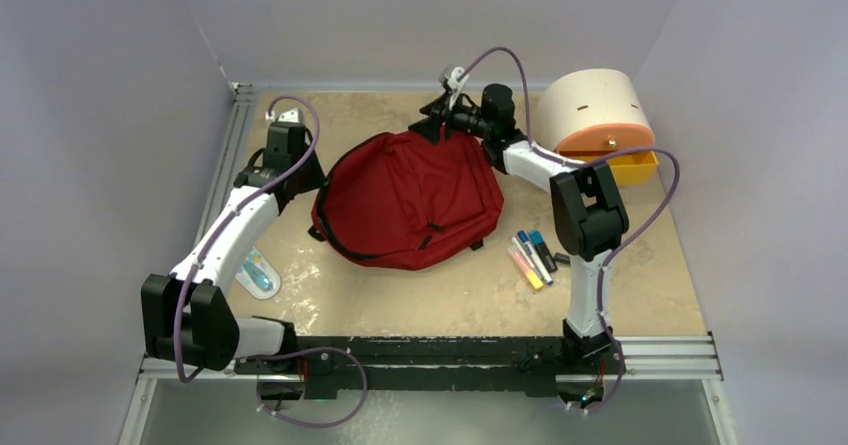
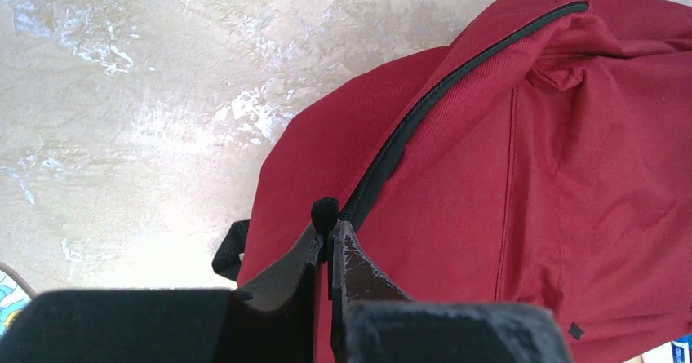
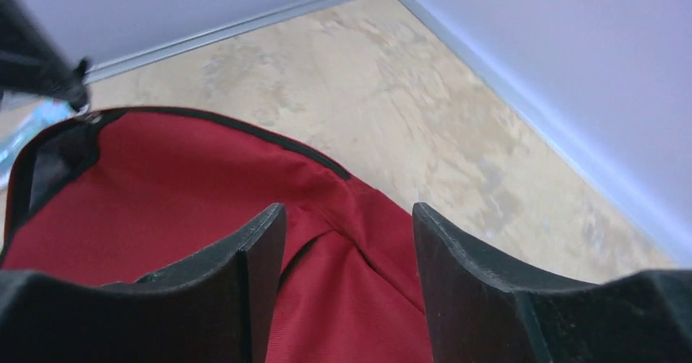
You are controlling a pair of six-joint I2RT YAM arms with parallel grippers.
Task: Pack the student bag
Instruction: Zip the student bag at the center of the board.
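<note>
The student bag (image 1: 410, 200) is a dark red backpack lying flat in the middle of the table. Its black zipper (image 2: 424, 106) runs along its edge. My left gripper (image 2: 329, 236) is at the bag's left edge (image 1: 318, 187) and is shut on the black zipper pull (image 2: 326, 212). My right gripper (image 3: 349, 216) is open at the bag's far top edge (image 1: 437, 125), its fingers (image 3: 261, 249) either side of a fold of red fabric (image 3: 359, 281). In the right wrist view a short gap in the zipper shows dark lining (image 3: 57, 159).
Several coloured markers (image 1: 530, 257) lie right of the bag. A cream-and-orange rounded drawer box (image 1: 595, 115) stands at the back right with its yellow drawer (image 1: 632, 168) pulled out. A small printed card or case (image 1: 260, 273) lies at the left. Walls enclose the table.
</note>
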